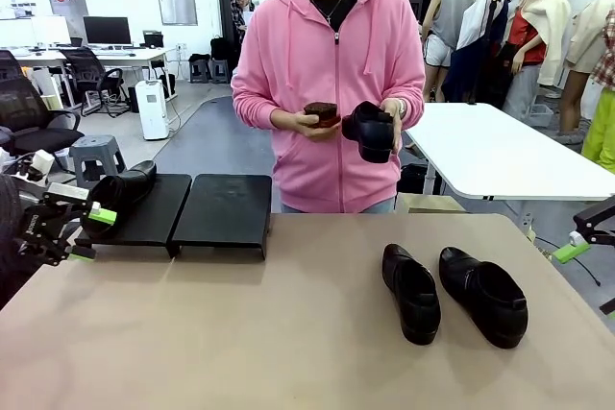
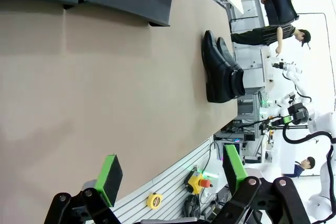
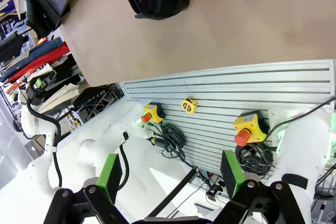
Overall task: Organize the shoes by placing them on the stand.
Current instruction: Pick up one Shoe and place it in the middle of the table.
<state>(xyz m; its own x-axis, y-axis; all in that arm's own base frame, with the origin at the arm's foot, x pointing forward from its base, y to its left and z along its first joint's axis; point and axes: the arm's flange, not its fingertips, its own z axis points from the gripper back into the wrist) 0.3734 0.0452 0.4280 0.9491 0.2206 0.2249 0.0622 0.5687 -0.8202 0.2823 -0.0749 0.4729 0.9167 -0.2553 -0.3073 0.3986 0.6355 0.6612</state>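
Both grippers hung spread and empty, the right gripper (image 3: 172, 174) nearer the two loose shoes (image 1: 485, 297), which lay off to its left with their length running toward the person (image 1: 332, 74), while the stand (image 1: 226, 210), one shoe (image 1: 130, 184) on it, sat just beyond the left gripper (image 1: 92, 235).

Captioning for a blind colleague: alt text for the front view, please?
A person in a pink hoodie stands across the table holding a black shoe and a brown object. Two shoes lie on the table; a fourth shoe rests on the stand's left panel.
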